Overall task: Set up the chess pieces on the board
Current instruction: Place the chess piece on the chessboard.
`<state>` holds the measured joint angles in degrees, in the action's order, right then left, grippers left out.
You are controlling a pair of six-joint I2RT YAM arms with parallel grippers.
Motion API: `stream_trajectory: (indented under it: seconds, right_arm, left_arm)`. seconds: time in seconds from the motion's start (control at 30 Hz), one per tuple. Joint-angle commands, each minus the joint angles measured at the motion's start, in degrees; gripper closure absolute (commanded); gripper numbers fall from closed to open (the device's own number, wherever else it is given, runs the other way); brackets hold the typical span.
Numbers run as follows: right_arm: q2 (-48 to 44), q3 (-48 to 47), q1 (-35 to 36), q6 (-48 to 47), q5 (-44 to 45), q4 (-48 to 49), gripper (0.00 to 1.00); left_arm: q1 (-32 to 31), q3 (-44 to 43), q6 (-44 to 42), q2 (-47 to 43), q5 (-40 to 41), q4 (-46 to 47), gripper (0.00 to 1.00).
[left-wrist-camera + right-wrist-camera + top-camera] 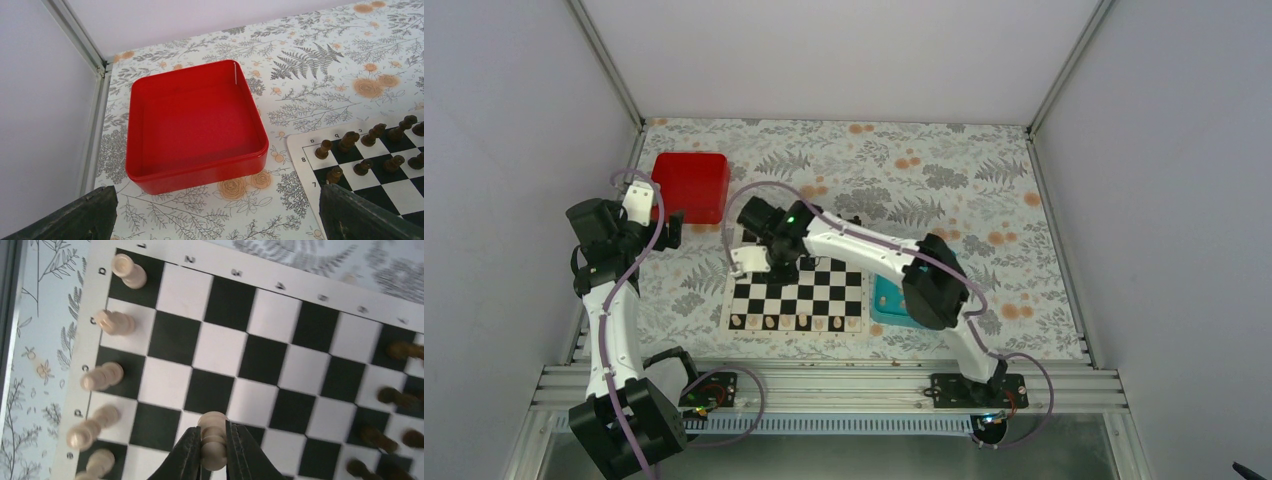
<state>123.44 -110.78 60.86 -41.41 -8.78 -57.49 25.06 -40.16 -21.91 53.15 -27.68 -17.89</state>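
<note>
- Right fingers (186,459) are closed on a light piece (213,421), clamping both sides of it; its base sticks out past the tips.
- The held piece is over the chessboard (796,295), near the middle, a little to the left. I cannot tell whether it touches a square.
- A row of light pieces (794,322) stands along the near edge of the board. In the right wrist view some are blurred, so not all types are readable.
- Dark pieces (370,145) stand in the two far rows, marked 7 and 8 on the border.
- Left fingers (85,216) are spread wide open and grip nothing. They hang above the surface (984,200) just near of the red box (200,176).
- The red box sits on the surface just off the far-left corner of the board, apart from it.
- A teal tray (886,300) lies just beside the board's right edge, partly hidden under the right arm.
</note>
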Motion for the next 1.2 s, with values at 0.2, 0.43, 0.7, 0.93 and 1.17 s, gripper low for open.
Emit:
stream_trajectory:
  seconds: [0.2,0.43,0.7,0.93,1.17]
  right_arm:
    - [8.9,-6.2,6.1,1.8,-0.3,3.6,0.89]
    - [11.8,-10.1,7.4,1.8,0.1,5.1,0.89]
    - [14.5,-11.3,7.7,1.4,0.0,5.9,0.89]
    - [15.7,-11.5,7.9,1.0,-0.3,5.8,0.89]
    - [16.2,-11.8,8.0,0.9,-1.1,5.8,0.89]
  left_arm:
    - [0.6,0.3,-0.9,-0.5,-1.5,0.7,0.0]
    - [0.6,0.3,-0.9,-0.4,-1.5,0.7,0.0]
    - [0.6,0.3,-0.9,-0.4,-1.5,0.8,0.0]
    - [0.6,0.3,-0.9,-0.5,-1.6,0.8,0.0]
    - [0.6,0.4,-1.0,-0.5,-1.6,0.9,0.0]
